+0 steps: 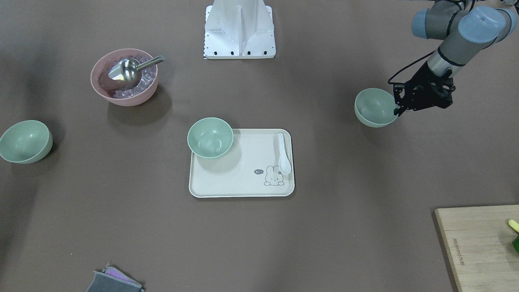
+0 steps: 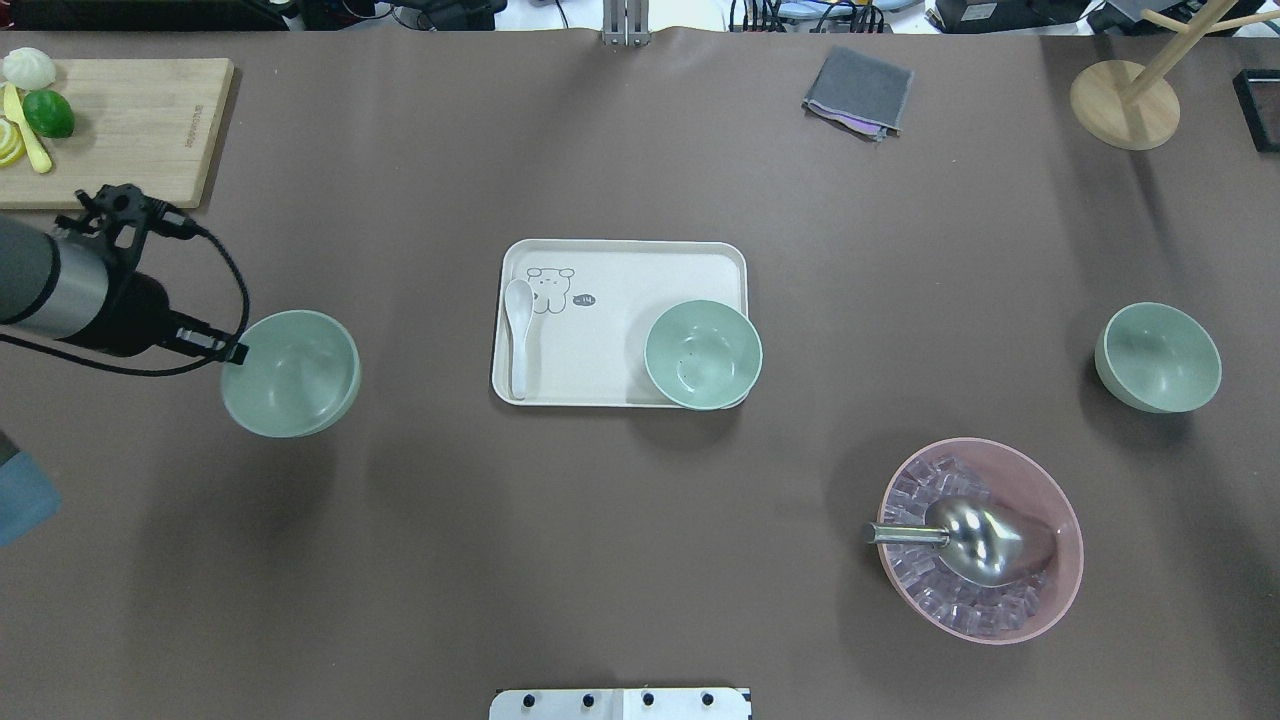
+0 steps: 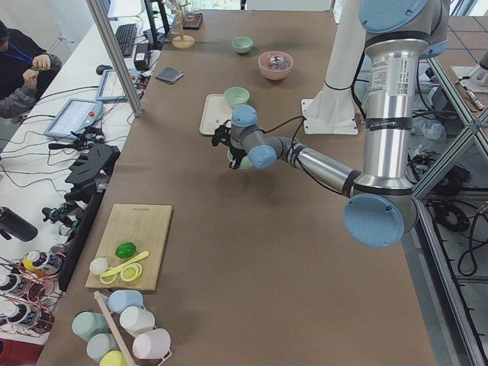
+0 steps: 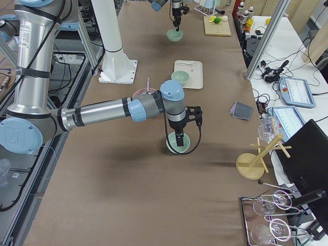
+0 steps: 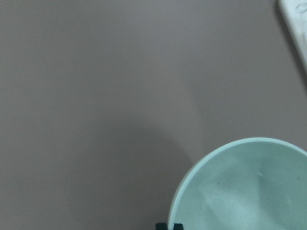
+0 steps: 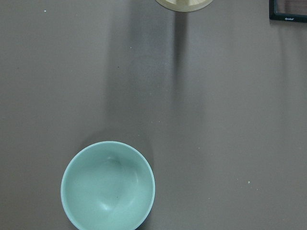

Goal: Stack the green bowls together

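Three small, pale green bowls are well apart, on or above a brown table (image 2: 620,560). The left gripper (image 1: 398,110) is closed narrowly on the near rim of the left bowl (image 2: 290,372), one fingertip inside the wall and one outside. The bowl's shadow falls a little away from it, so it is clearly off the table. The tray bowl (image 2: 702,354) stands upright at a corner of a cream tray (image 2: 620,262), with a white spoon (image 2: 518,335) lying at the tray's opposite side. The right bowl (image 2: 1157,357) stands alone on the robot's right, near a larger pink bowl (image 2: 1060,510) that holds a metal scoop (image 2: 975,540).

The right gripper (image 4: 179,142) hangs over the right bowl. It shows only in the side views, so whether it is wide or narrow cannot be told.

The bowls look like light, stiff, matte plastic and are unlikely to break. Their smooth curved sides give little grip, so the thin rim, pinched across the wall, is probably the best hold. A one-sided pinch may let a bowl tilt, so it probably needs to come down level over the next bowl.
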Controlling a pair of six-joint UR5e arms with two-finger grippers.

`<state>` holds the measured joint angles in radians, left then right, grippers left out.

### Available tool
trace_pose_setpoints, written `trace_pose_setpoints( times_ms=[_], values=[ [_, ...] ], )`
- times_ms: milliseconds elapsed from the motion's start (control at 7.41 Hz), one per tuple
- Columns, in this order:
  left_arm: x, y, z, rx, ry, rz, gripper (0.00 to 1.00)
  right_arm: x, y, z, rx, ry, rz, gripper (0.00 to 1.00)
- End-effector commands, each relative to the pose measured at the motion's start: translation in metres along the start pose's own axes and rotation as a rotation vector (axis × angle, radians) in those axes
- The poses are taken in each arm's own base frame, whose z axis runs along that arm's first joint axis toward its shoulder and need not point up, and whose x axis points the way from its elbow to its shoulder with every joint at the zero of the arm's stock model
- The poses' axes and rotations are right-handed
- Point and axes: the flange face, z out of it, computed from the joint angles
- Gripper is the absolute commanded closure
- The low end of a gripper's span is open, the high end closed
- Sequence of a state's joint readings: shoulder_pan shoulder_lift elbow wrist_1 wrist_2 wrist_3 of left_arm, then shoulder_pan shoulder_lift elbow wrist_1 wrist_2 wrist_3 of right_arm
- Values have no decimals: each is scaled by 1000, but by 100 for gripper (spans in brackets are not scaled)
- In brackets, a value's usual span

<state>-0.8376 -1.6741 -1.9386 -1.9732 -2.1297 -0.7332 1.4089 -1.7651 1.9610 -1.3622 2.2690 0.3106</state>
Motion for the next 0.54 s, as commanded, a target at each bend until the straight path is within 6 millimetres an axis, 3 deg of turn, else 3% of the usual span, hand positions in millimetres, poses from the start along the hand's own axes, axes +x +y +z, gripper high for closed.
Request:
trace_pose_setpoints(
  times_ms=[0,135,270,405],
  values=[
    [119,-53,-7,-16,55,-124,100,3,7,3,11,-15,-7,0],
    [177,-64,-4,-56,61,-169,100,4,7,4,8,-12,-4,0],
    [218,-70,-2,-30,53,-197,100,4,7,3,8,-12,-4,0],
    [273,-77,22,-27,53,-241,100,4,8,4,6,-15,-3,0]
  ],
)
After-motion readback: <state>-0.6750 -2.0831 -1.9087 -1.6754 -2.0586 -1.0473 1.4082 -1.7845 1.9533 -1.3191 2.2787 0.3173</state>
